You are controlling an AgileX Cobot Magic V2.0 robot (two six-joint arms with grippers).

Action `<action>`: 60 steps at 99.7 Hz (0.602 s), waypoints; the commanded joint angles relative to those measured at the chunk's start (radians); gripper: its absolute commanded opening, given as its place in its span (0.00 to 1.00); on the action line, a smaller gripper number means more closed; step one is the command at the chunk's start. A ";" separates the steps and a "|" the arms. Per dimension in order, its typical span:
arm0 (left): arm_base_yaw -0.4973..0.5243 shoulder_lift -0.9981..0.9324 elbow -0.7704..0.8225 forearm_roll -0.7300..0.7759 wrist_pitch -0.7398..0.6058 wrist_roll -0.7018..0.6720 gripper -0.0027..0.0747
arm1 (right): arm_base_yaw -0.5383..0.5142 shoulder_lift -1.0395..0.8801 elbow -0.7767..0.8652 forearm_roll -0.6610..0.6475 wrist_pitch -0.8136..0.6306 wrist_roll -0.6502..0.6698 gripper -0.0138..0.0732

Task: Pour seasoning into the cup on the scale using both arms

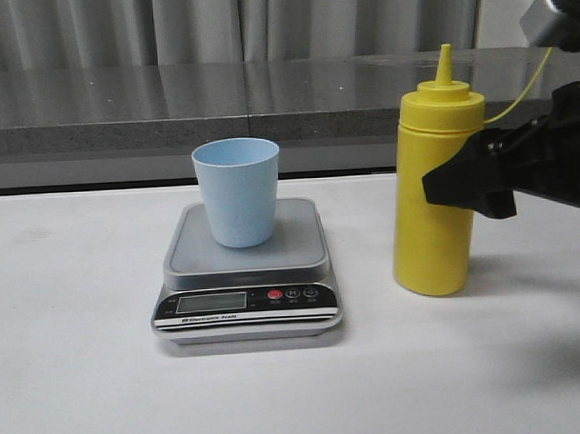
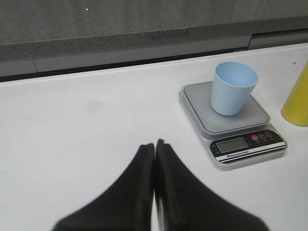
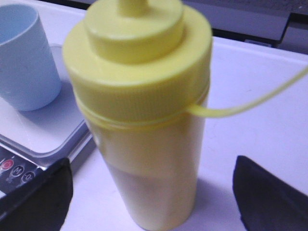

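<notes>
Nearest you in the front view sits the flat silver-grey digital kitchen scale, its black front panel with LCD and red button facing the camera, on the white table. You have 1 scale, 1 cup, 1 bottle and 2 arms.

Your tallest item is the tall opaque yellow plastic squeeze bottle, standing upright on the table to the right of the scale and apart from it, long axis vertical, cone nozzle pointing straight up. Its thin yellow tether trails off to the right.

Your right gripper comes in from the right at mid-height of the bottle, roughly level. In the right wrist view its 2 black fingers stand spread wide with the bottle between them, neither visibly touching it.

Your left gripper hangs above bare table, well apart from the scale, its 2 fingers pressed together with nothing between them.

Your small pale blue tapered plastic tumbler stands upright on the scale's platform, mouth up, nothing visible inside in the left wrist view.
</notes>
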State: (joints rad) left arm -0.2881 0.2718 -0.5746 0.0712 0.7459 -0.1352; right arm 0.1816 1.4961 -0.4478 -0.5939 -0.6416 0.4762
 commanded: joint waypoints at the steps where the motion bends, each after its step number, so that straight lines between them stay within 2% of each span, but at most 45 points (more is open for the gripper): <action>1: 0.003 0.009 -0.026 -0.005 -0.068 -0.012 0.02 | -0.006 -0.072 0.005 0.054 -0.043 -0.008 0.92; 10: 0.003 0.009 -0.026 -0.005 -0.068 -0.012 0.02 | -0.006 -0.113 0.032 0.086 -0.026 -0.008 0.89; 17: 0.003 0.009 -0.026 -0.005 -0.068 -0.012 0.02 | -0.006 -0.145 0.049 0.116 -0.002 -0.008 0.82; 43: 0.003 0.009 -0.026 -0.005 -0.068 -0.012 0.02 | -0.006 -0.273 0.110 0.284 0.076 -0.008 0.38; 60: 0.003 0.009 -0.026 -0.005 -0.068 -0.012 0.02 | -0.006 -0.358 0.150 0.358 0.100 -0.008 0.16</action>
State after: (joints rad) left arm -0.2881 0.2718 -0.5746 0.0712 0.7459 -0.1352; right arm 0.1816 1.1952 -0.2934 -0.2815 -0.4892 0.4762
